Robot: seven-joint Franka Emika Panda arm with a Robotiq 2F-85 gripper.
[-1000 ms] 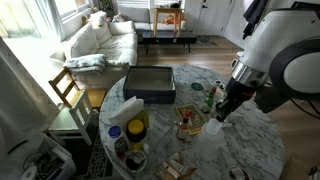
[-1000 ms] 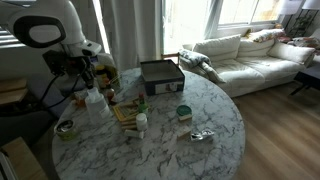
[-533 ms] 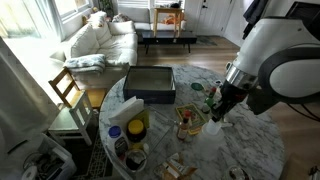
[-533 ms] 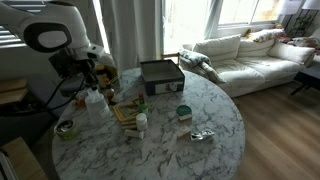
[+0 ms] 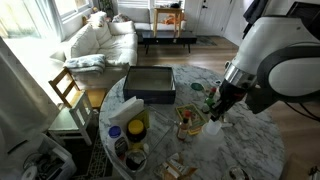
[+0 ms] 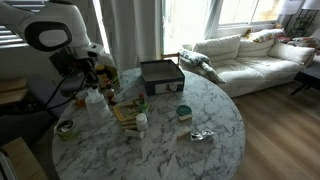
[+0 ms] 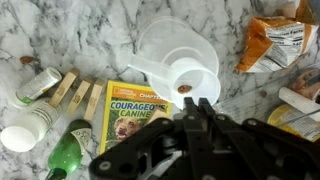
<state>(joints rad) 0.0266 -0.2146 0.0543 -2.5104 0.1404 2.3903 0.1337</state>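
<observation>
My gripper (image 7: 197, 104) is nearly shut, its two fingertips slightly apart at the near rim of a small white measuring cup (image 7: 186, 74) with a brown speck inside. The cup is at the top of a tall translucent white container on the marble table. I cannot tell whether the fingers pinch the rim. In both exterior views the gripper (image 5: 216, 117) (image 6: 88, 80) hangs low over the white container (image 5: 212, 127) near the table's edge. A yellow "Courageous Canine" book (image 7: 130, 112) lies just beside the gripper.
A green bottle (image 7: 66, 152), a small white bottle (image 7: 24, 126), wooden blocks (image 7: 80, 94) and an orange snack bag (image 7: 274, 42) surround the container. A black box (image 5: 150, 84) (image 6: 161, 74) sits on the round marble table (image 6: 210, 105). A wooden chair (image 5: 68, 92) and sofa (image 6: 245, 55) stand nearby.
The arm shifted a little lower and toward the table's middle between one second and half a second ago. Since then nothing has visibly moved.
</observation>
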